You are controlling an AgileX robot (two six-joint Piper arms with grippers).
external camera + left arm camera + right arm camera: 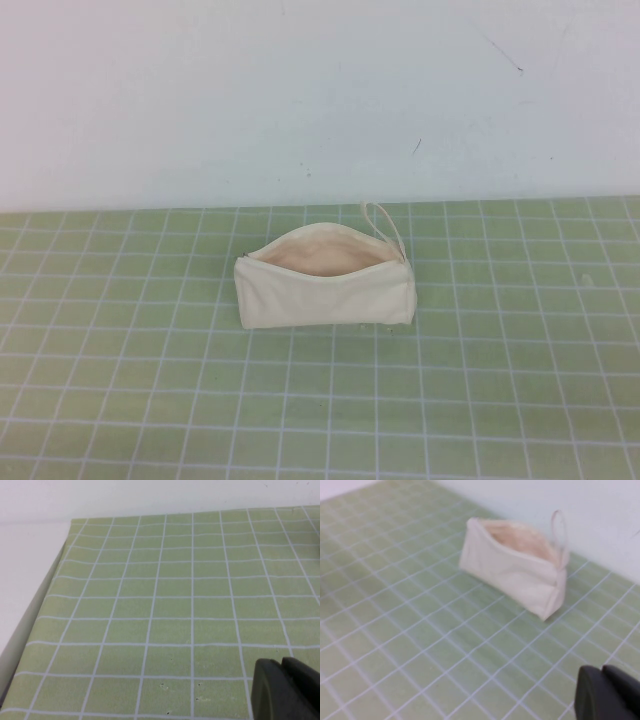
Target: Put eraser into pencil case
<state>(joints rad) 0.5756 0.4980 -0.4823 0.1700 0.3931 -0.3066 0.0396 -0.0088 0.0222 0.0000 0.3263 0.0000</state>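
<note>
The cream pencil case (pixel 325 280) stands on the green grid mat near the middle, its zip mouth open and showing pale beige lining, its loop strap (pixel 385 225) at the right end. It also shows in the right wrist view (pixel 515 565). The eraser is not in view. My left gripper (pixel 282 667) is shut with nothing in it, over bare mat, out of the high view. My right gripper (pixel 601 672) is shut with nothing in it, well short of the case, also out of the high view.
The green grid mat (pixel 150 400) covers the table up to a white wall (pixel 300 90) behind the case. In the left wrist view the mat's edge (pixel 35 615) meets a white surface.
</note>
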